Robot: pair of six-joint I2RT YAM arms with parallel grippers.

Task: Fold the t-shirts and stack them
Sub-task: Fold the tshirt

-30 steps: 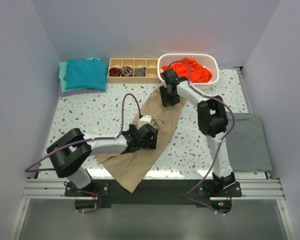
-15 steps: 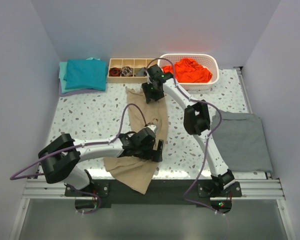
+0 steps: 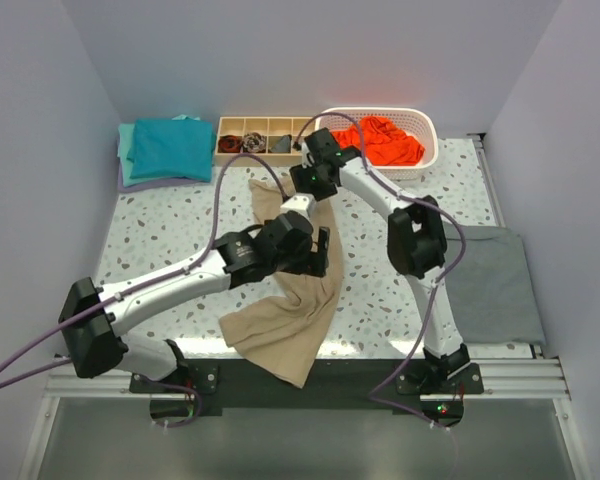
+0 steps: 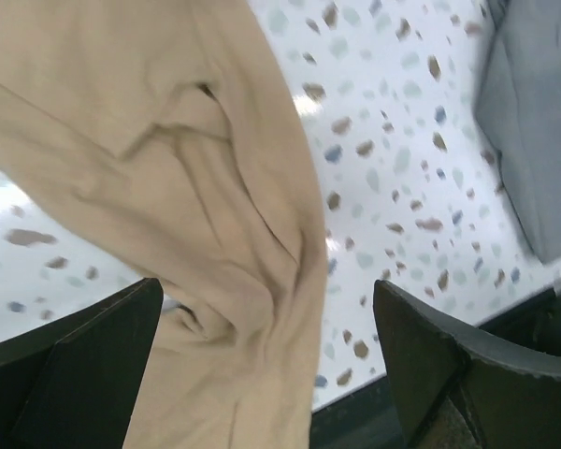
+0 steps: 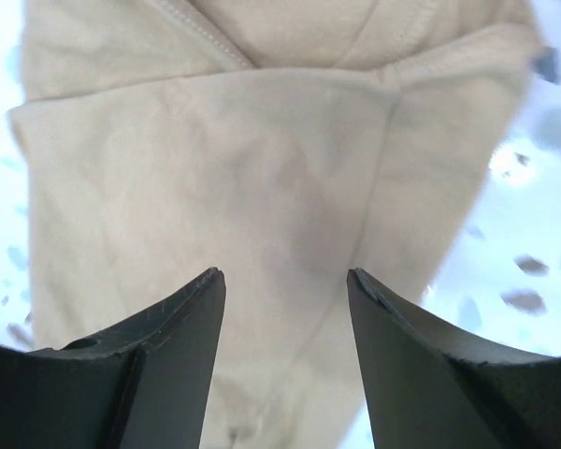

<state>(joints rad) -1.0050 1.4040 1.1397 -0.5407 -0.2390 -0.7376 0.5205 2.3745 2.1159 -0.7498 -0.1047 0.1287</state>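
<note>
Tan t-shirt (image 3: 292,312) lies rumpled on the table (image 3: 160,232), front-left of the basket (image 3: 431,132). Left hand (image 3: 313,250) and right hand (image 3: 306,184) hover over it, both open and empty. Looks like flattening comes next: pinch edges, spread.

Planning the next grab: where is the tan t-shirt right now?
In the top view, the tan t-shirt lies crumpled mid-table, stretching from the near edge toward the wooden tray, left of the grey cloth.
</note>
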